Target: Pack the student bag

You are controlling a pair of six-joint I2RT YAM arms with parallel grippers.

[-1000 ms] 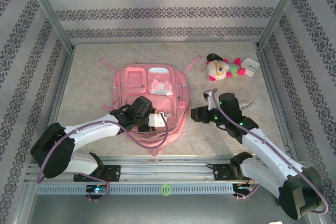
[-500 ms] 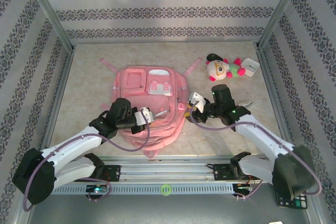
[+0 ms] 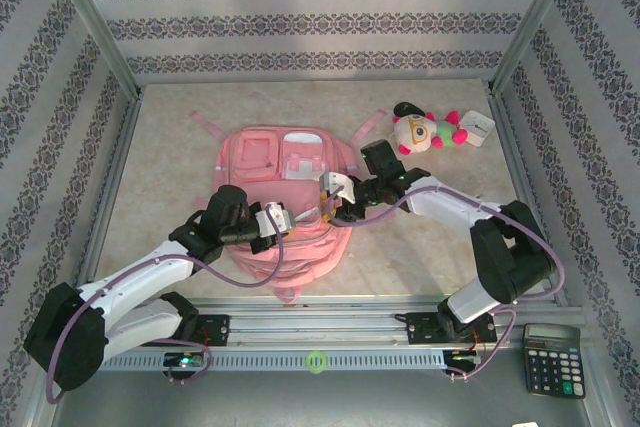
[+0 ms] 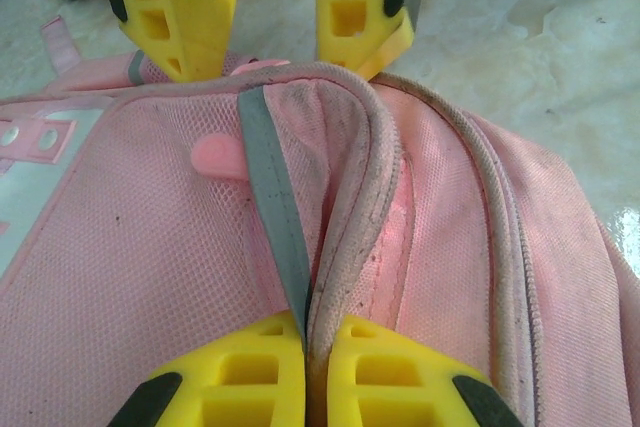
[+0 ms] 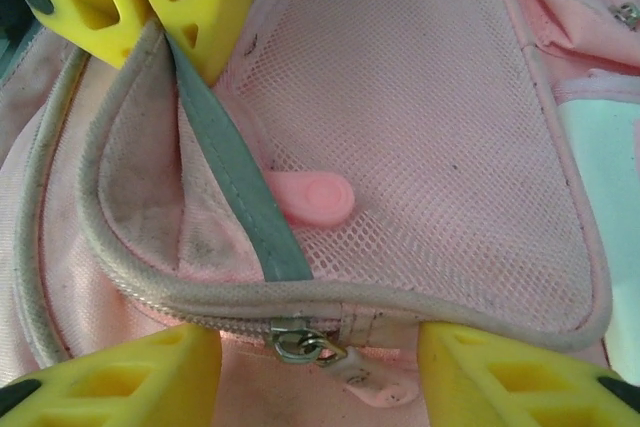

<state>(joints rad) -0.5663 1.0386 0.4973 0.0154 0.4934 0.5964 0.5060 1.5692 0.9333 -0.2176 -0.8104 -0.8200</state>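
The student bag [image 3: 262, 177] is a large pink backpack lying flat in the middle of the table. My left gripper [image 3: 285, 217] is on its middle part, shut on the bag's piped seam [image 4: 345, 237] and grey strip [image 4: 272, 207], which stand up in a fold. My right gripper [image 3: 332, 191] reaches in from the right and faces the left one. Its jaws are open on either side of the metal zipper slider [image 5: 298, 340] and pink pull tab [image 5: 372, 387], touching neither. A round pink tab [image 5: 315, 197] lies on the mesh panel.
A plush toy [image 3: 425, 129] and a small white box [image 3: 478, 129] lie at the back right. A calculator [image 3: 553, 357] sits off the table's near right edge. Patterned walls and metal posts close in the table on three sides.
The left gripper drew back a little and shut on the bag's seam. The right arm swung left from beside the bag onto its right side. The calculator came into view.
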